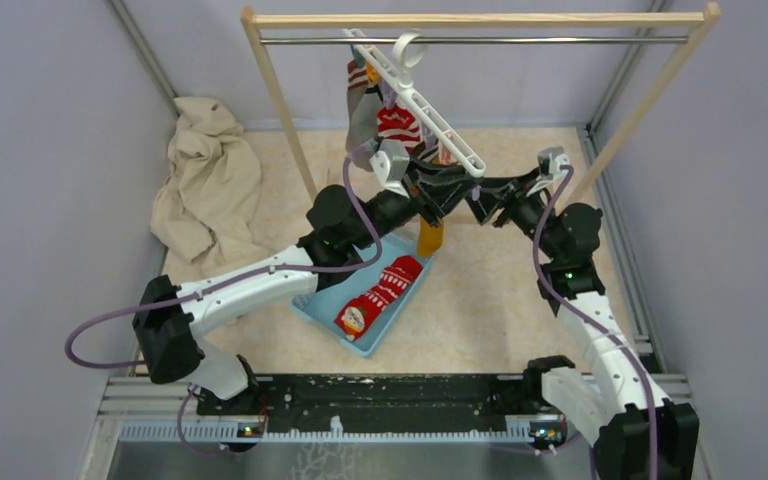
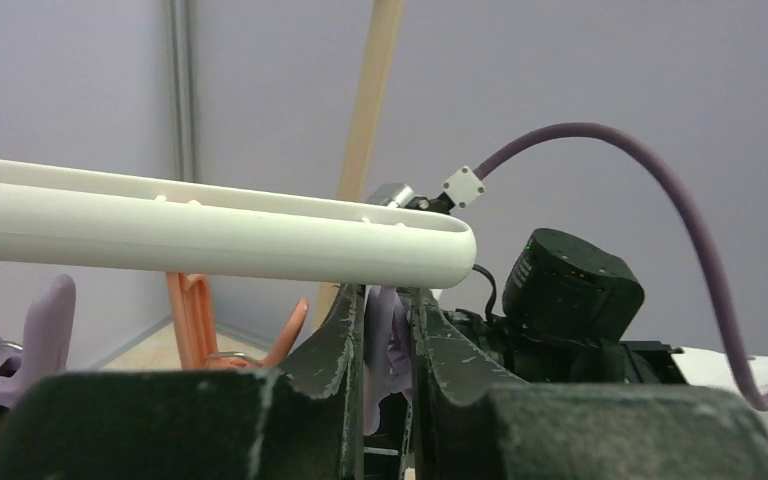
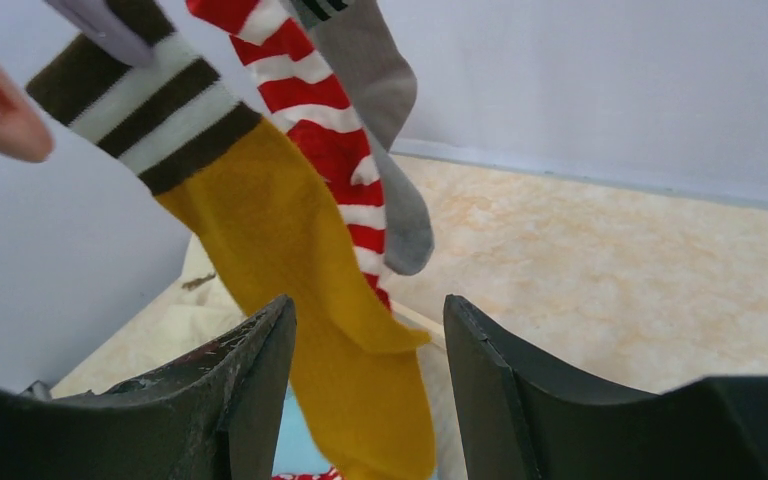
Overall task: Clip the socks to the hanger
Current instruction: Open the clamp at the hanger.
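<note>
The mustard sock [image 3: 290, 260] hangs by its striped cuff from the hanger [image 2: 210, 240], toward the far edge of the surface [image 1: 520, 290]. The red patterned sock [image 1: 382, 293] lies unclipped in the blue tray [image 1: 360, 345]. The left gripper [image 2: 385, 300] has its jaws clenched on a purple peg [image 2: 380, 350]. The right gripper [image 3: 367, 310] has its jaws released, with the mustard sock beyond their tips. If the mustard sock's own peg is squeezed open while nothing holds the sock, it could drop.

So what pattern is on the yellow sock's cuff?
The cuff has dark brown and white stripes; right wrist view shows it best.
</note>
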Controlling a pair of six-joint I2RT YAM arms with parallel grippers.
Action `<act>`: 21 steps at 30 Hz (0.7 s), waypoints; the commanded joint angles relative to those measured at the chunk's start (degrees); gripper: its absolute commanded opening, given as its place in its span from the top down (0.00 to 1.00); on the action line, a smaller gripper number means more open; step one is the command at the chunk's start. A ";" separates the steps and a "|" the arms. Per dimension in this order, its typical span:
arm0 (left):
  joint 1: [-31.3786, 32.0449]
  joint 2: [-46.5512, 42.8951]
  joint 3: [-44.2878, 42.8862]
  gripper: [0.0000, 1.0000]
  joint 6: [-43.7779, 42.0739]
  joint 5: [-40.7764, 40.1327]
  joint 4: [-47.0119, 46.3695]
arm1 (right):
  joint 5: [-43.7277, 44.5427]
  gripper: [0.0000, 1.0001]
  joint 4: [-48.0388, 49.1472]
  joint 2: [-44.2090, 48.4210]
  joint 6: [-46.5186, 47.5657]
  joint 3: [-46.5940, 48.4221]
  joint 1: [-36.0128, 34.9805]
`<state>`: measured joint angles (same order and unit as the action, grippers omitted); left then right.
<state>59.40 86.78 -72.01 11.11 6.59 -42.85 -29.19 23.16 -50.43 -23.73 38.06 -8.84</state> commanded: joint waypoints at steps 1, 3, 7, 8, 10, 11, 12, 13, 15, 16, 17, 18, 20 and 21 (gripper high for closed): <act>0.14 0.04 0.40 1.00 0.03 4.48 1.06 | -8.20 0.44 11.92 -2.32 -8.67 -1.95 3.23; -0.10 0.34 -0.15 1.00 -0.12 4.96 1.35 | -10.64 0.44 15.30 -3.90 -11.80 -2.74 4.16; -0.78 0.97 -1.54 1.00 -0.13 4.60 2.70 | -13.02 0.44 22.28 -6.46 -15.75 -4.13 4.36; -1.04 1.09 -1.86 1.00 -0.13 4.05 3.21 | -13.16 0.44 23.11 -6.82 -16.30 -4.21 4.36; -1.73 1.37 -2.56 1.00 -0.06 3.19 4.35 | -13.04 0.44 22.71 -7.10 -15.88 -3.85 4.36; -2.20 1.45 -2.80 1.00 0.03 3.06 4.84 | -12.87 0.44 22.09 -7.16 -15.38 -3.56 4.36; -2.78 1.66 -3.07 1.00 0.17 3.06 5.14 | -12.70 0.44 21.41 -7.06 -14.81 -3.41 4.37; -3.33 1.76 -3.24 1.00 0.33 2.96 5.49 | -12.63 0.44 20.92 -6.99 -14.38 -3.24 4.36; -4.87 2.11 -3.63 1.00 1.09 3.51 6.07 | -12.74 0.44 20.24 -6.88 -13.87 -3.22 4.36; -5.77 2.33 -3.72 1.00 1.67 4.68 6.06 | -13.08 0.44 20.37 -6.95 -13.80 -3.25 4.36; -6.69 2.40 -3.76 1.00 2.54 5.62 5.96 | -13.55 0.44 20.48 -6.95 -13.91 -3.26 4.36; -7.53 2.62 -3.83 1.00 3.24 6.47 5.87 | -14.02 0.44 20.65 -7.08 -14.14 -3.30 4.36; -9.14 2.88 -3.89 1.00 4.33 7.30 5.70 | -15.30 0.45 21.43 -7.50 -14.89 -3.54 4.16; -9.48 3.00 -3.85 1.00 4.51 7.45 5.55 | -15.85 0.45 21.97 -7.75 -15.16 -3.82 3.92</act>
<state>51.51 88.58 -74.46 12.97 10.31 -38.44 -42.09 40.29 -57.82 -37.82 33.61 -4.36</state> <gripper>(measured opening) 0.204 0.554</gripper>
